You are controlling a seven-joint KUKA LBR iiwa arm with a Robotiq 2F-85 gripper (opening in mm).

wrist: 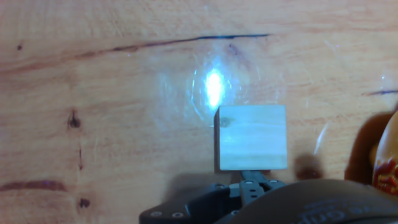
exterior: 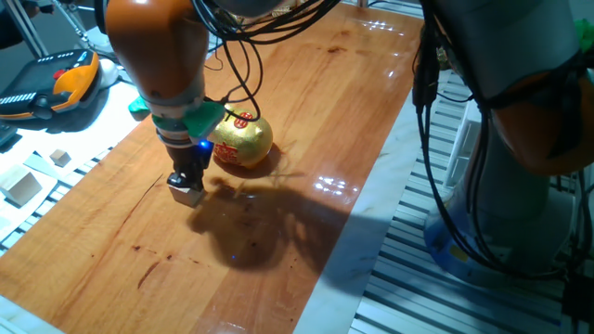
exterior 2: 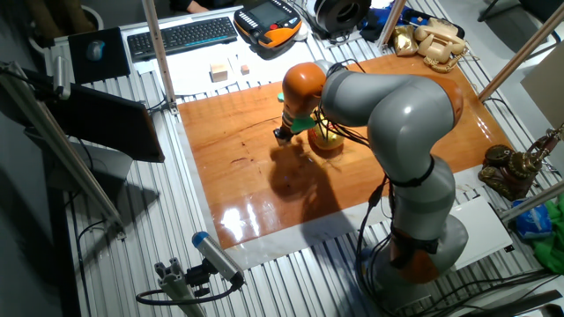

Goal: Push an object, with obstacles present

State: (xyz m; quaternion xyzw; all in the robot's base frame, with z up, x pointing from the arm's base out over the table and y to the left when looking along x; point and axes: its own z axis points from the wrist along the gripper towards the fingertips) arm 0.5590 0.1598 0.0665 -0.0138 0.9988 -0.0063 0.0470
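Note:
The small light-wood cube (exterior: pixel 187 195) rests on the wooden tabletop (exterior: pixel 306 111), just left of the golden pig (exterior: pixel 243 141). My gripper (exterior: pixel 186 184) stands upright right over the cube, its tips low at the board. In the hand view the cube (wrist: pixel 250 137) lies directly ahead of my fingertips (wrist: pixel 252 179), which look closed together and touch its near face. The pig's gold and red side (wrist: pixel 387 160) shows at the right edge, close to the cube. In the other fixed view my gripper (exterior 2: pixel 282 136) is beside the pig (exterior 2: pixel 328 141); the cube is hidden there.
A larger pale wooden block (exterior: pixel 20 186) and a tinier cube (exterior: pixel 59 158) lie off the board at the left. A teach pendant (exterior: pixel 56 83) and a keyboard (exterior 2: pixel 181 35) lie behind. The board's edge meets slatted metal (exterior: pixel 436 241) at the right.

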